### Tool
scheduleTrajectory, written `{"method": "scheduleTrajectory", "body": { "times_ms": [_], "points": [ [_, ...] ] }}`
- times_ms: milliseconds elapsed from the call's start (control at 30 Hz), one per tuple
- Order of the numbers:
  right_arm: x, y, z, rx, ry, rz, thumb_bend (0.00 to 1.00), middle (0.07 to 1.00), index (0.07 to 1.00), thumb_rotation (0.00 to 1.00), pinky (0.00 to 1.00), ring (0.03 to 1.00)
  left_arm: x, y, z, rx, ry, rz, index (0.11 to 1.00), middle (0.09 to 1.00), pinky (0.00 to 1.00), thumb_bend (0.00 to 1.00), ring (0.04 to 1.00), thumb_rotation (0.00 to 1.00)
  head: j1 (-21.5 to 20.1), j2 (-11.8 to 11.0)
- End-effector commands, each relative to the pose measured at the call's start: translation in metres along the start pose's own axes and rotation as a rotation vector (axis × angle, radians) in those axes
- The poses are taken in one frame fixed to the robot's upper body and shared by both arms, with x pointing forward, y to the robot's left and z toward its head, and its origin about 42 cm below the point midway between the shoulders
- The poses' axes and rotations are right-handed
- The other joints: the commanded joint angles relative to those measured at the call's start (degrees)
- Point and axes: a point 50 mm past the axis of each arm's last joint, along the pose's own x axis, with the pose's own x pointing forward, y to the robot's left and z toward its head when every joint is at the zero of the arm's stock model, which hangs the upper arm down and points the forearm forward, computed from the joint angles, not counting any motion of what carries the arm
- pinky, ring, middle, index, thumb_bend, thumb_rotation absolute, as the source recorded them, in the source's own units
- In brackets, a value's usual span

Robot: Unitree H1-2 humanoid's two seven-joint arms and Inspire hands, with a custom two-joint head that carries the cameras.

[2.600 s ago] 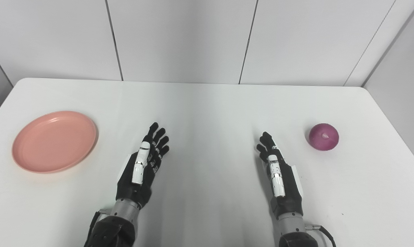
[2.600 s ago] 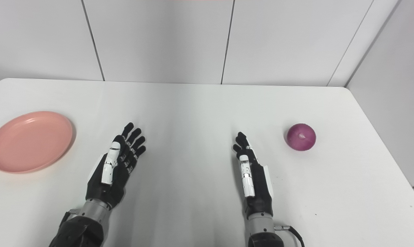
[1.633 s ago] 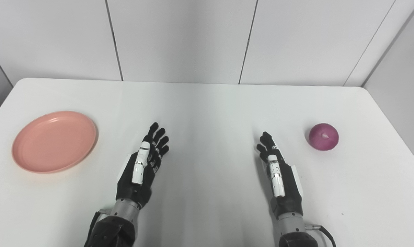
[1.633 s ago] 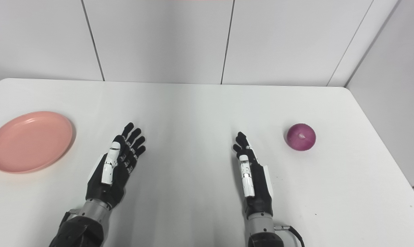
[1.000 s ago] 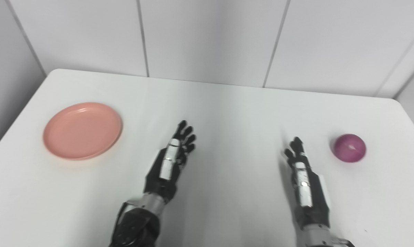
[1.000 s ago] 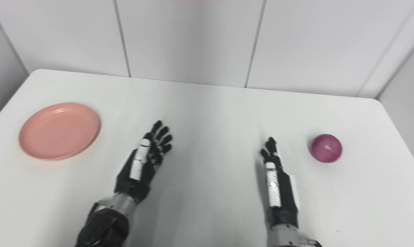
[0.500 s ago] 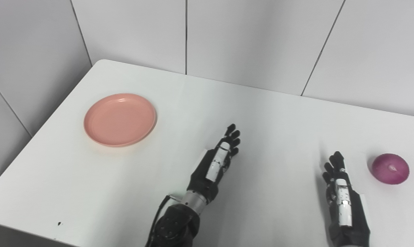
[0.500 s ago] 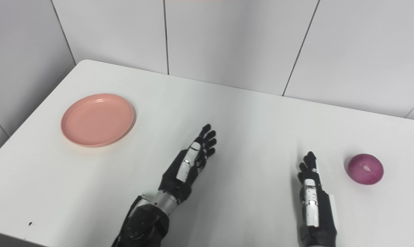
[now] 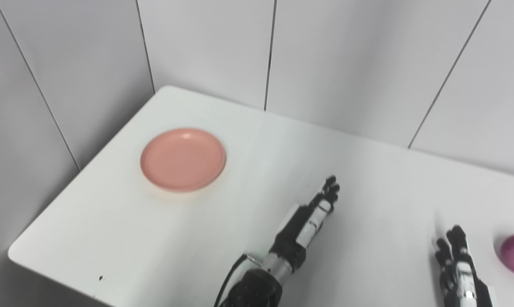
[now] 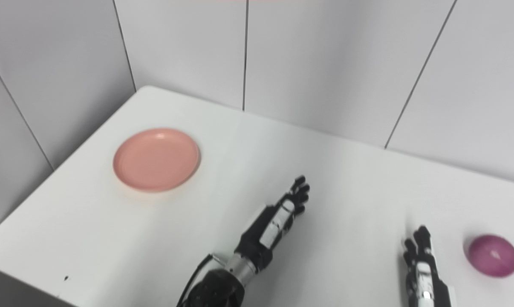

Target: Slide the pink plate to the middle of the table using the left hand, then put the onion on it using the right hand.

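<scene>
A round pink plate lies flat on the white table toward its far left corner. A purple onion rests on the table at the right edge of the view. My left hand lies low over the table between them, fingers stretched out and apart, holding nothing, well right of the plate. My right hand sits at the bottom right, fingers extended and empty, a short way left of the onion; its lower part is cut off by the frame.
Grey panelled walls stand close behind the table and along its left side. The table's left edge runs just past the plate. A small dark speck marks the front left of the tabletop.
The whole picture has swung left, so the camera has turned toward the plate side. Plate, onion and both hands keep their places on the table; both hands stay open.
</scene>
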Motion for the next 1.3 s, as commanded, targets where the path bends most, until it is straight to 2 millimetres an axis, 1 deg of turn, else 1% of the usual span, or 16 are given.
{"method": "scheduleTrajectory", "body": {
  "times_ms": [0, 33, 67, 100, 233, 333, 433, 567, 600, 633, 700, 833, 1100, 1167, 1267],
  "points": [
    [0.001, -0.004, 0.0, 0.001, -0.05, -0.002, 0.34, 0.986, 0.98, 1.0, 0.95, 0.959, 0.007, -0.023, -0.007, -0.051, 0.031, -0.011, 1.0, 1.0, 1.0, 0.48, 1.0, 1.0, 0.04, 0.03],
    [0.002, -0.004, 0.0, 0.002, -0.049, -0.003, 0.35, 0.985, 0.979, 1.0, 0.94, 0.957, 0.008, -0.023, -0.007, -0.05, 0.032, -0.011, 1.0, 1.0, 1.0, 0.48, 1.0, 1.0, 0.04, 0.03],
    [0.002, -0.005, -0.001, 0.006, -0.047, -0.002, 0.35, 0.985, 0.979, 1.0, 0.95, 0.956, 0.009, -0.024, -0.009, -0.051, 0.038, -0.011, 1.0, 1.0, 1.0, 0.48, 1.0, 1.0, 0.86, -1.18],
    [0.003, -0.006, -0.002, 0.007, -0.046, 0.0, 0.34, 0.985, 0.981, 1.0, 0.94, 0.954, 0.011, -0.025, -0.01, -0.058, 0.047, -0.012, 1.0, 1.0, 1.0, 0.48, 1.0, 1.0, 0.9, -1.52],
    [0.004, -0.008, -0.003, 0.006, -0.044, -0.001, 0.35, 0.987, 0.984, 1.0, 0.94, 0.952, 0.013, -0.027, -0.012, -0.063, 0.058, -0.011, 1.0, 1.0, 1.0, 0.5, 1.0, 1.0, 0.9, -1.68],
    [0.005, -0.009, -0.004, 0.007, -0.037, -0.007, 0.33, 0.979, 0.98, 1.0, 0.95, 0.942, 0.015, -0.028, -0.013, -0.045, 0.058, -0.009, 1.0, 1.0, 1.0, 0.48, 1.0, 1.0, 0.81, -1.71],
    [0.006, -0.01, -0.005, 0.008, -0.034, -0.008, 0.32, 0.972, 0.976, 1.0, 0.94, 0.933, 0.016, -0.027, -0.015, -0.037, 0.054, -0.01, 1.0, 1.0, 1.0, 0.49, 1.0, 1.0, 0.76, -1.7],
    [0.008, -0.009, -0.006, 0.007, -0.034, -0.012, 0.32, 0.956, 0.96, 1.0, 0.92, 0.918, 0.017, -0.027, -0.015, -0.026, 0.05, -0.01, 1.0, 1.0, 1.0, 0.49, 1.0, 1.0, 0.84, -1.79],
    [0.008, -0.009, -0.006, 0.007, -0.035, -0.014, 0.32, 0.942, 0.952, 1.0, 0.88, 0.896, 0.017, -0.027, -0.015, -0.021, 0.049, -0.011, 1.0, 1.0, 1.0, 0.49, 1.0, 1.0, 0.84, -1.79],
    [0.009, -0.009, -0.006, 0.007, -0.038, -0.014, 0.31, 0.937, 0.948, 1.0, 0.87, 0.888, 0.017, -0.026, -0.015, -0.019, 0.047, -0.012, 1.0, 1.0, 1.0, 0.5, 1.0, 1.0, 0.79, -1.86],
    [0.009, -0.009, -0.007, 0.006, -0.04, -0.013, 0.31, 0.935, 0.946, 1.0, 0.86, 0.885, 0.017, -0.026, -0.015, -0.017, 0.044, -0.011, 1.0, 1.0, 1.0, 0.5, 1.0, 1.0, 0.71, -1.88],
    [0.008, -0.009, -0.008, 0.005, -0.041, -0.008, 0.29, 0.919, 0.932, 1.0, 0.84, 0.869, 0.017, -0.024, -0.013, 0.004, 0.032, 0.001, 1.0, 1.0, 1.0, 0.52, 1.0, 1.0, 0.16, -1.68],
    [0.008, -0.007, -0.008, 0.01, -0.043, -0.009, 0.26, 0.899, 0.902, 0.98, 0.79, 0.848, 0.017, -0.019, -0.001, 0.015, -0.011, 0.031, 1.0, 1.0, 1.0, 0.52, 1.0, 1.0, -0.09, -1.61],
    [0.008, -0.007, -0.008, 0.008, -0.042, -0.008, 0.26, 0.897, 0.897, 0.97, 0.77, 0.848, 0.019, -0.018, 0.004, 0.015, -0.022, 0.038, 1.0, 1.0, 1.0, 0.55, 1.0, 1.0, -0.18, -1.47],
    [0.008, -0.007, -0.008, 0.01, -0.037, -0.006, 0.26, 0.898, 0.897, 0.98, 0.77, 0.851, 0.02, -0.017, 0.008, 0.023, -0.035, 0.042, 1.0, 1.0, 1.0, 0.55, 1.0, 1.0, -0.24, -1.41]
  ]
}}
